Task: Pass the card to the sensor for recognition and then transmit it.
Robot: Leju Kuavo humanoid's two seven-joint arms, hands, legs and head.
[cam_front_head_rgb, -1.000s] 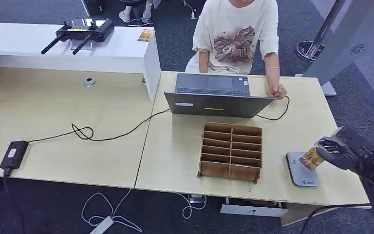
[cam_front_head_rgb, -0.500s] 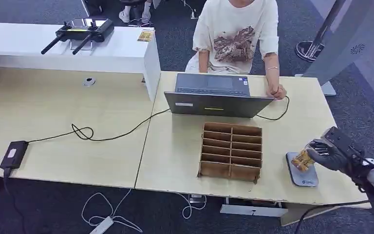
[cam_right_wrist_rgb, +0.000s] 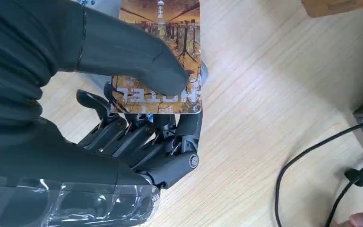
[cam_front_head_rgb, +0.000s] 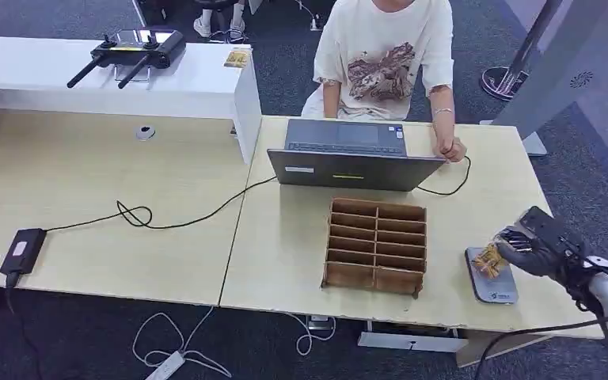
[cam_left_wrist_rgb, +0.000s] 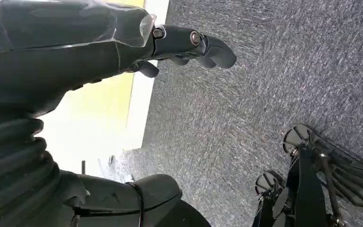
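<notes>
Shifted inward since a second ago, right hand [cam_front_head_rgb: 532, 252] now holds the card [cam_front_head_rgb: 490, 260] pinched over the sensor [cam_front_head_rgb: 492, 283]; recognition looks underway.

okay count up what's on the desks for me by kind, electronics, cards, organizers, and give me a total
Electronics: 4 - laptop, card sensor, black power adapter, black controller
Cards: 2 - one held by the right hand over the sensor, one on the corner of the white raised shelf
Organizers: 1 - cardboard organizer
Total: 7
</notes>
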